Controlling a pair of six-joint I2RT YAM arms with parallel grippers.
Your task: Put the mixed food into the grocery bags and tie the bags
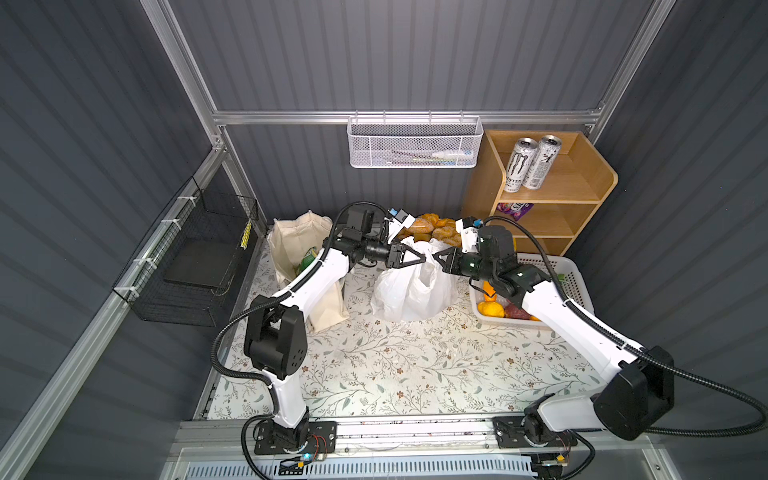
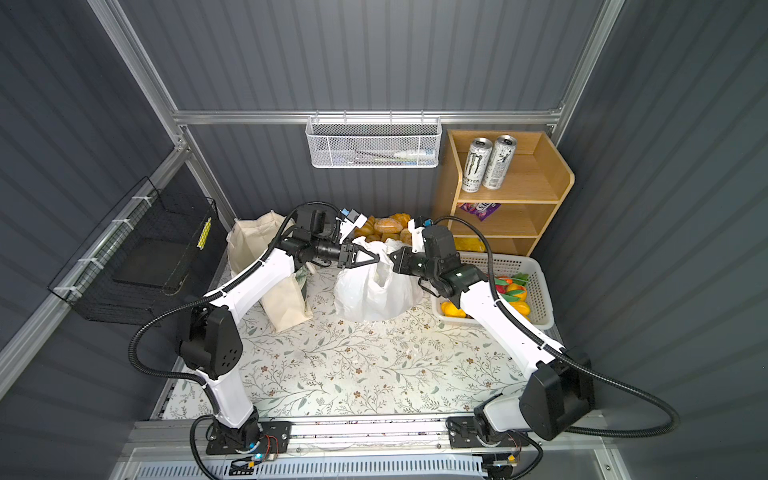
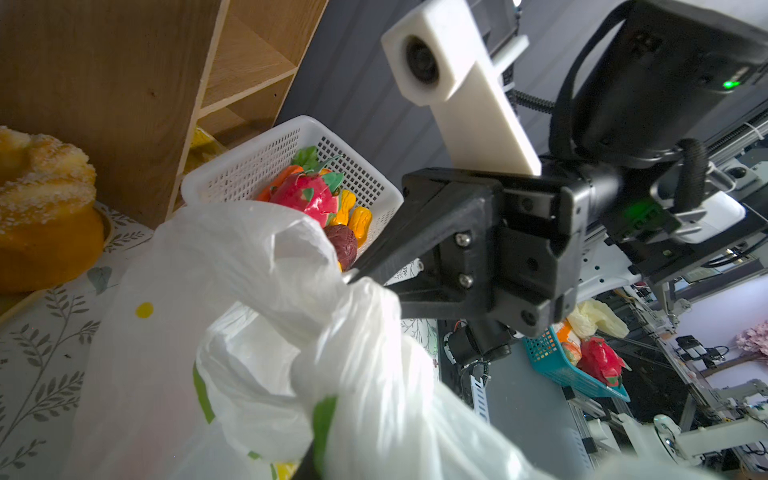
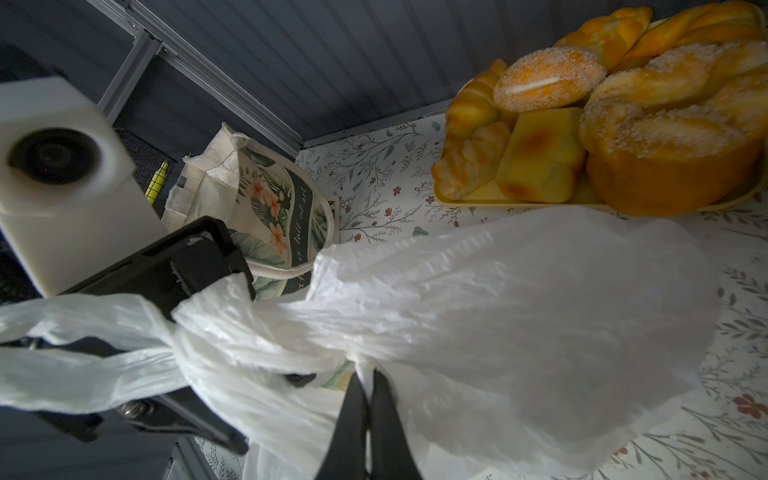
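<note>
The white plastic grocery bag [image 1: 415, 286] stands mid-table with green and yellow marks on its film [image 3: 324, 419]. Its handles are bunched into a twist [image 4: 183, 345] between both grippers. My right gripper [image 4: 368, 374] is shut on a strip of the bag's handle, just right of the bag top [image 1: 438, 254]. My left gripper [image 1: 422, 260] is at the bag top from the left. Handle plastic is draped round it and hides its tips in the left wrist view. The canvas tote [image 1: 299, 249] holds a green packet [image 1: 308, 257]. Toy produce [image 3: 307, 195] lies in the white basket [image 1: 577, 274].
A tray of bread rolls [image 1: 432, 228] sits just behind the bag. The wooden shelf [image 1: 582, 187] at the back right carries two cans [image 1: 528, 162] and a purple packet [image 1: 515, 209]. A white mesh basket [image 1: 415, 143] hangs on the back wall and a black wire basket [image 1: 195, 257] on the left wall.
</note>
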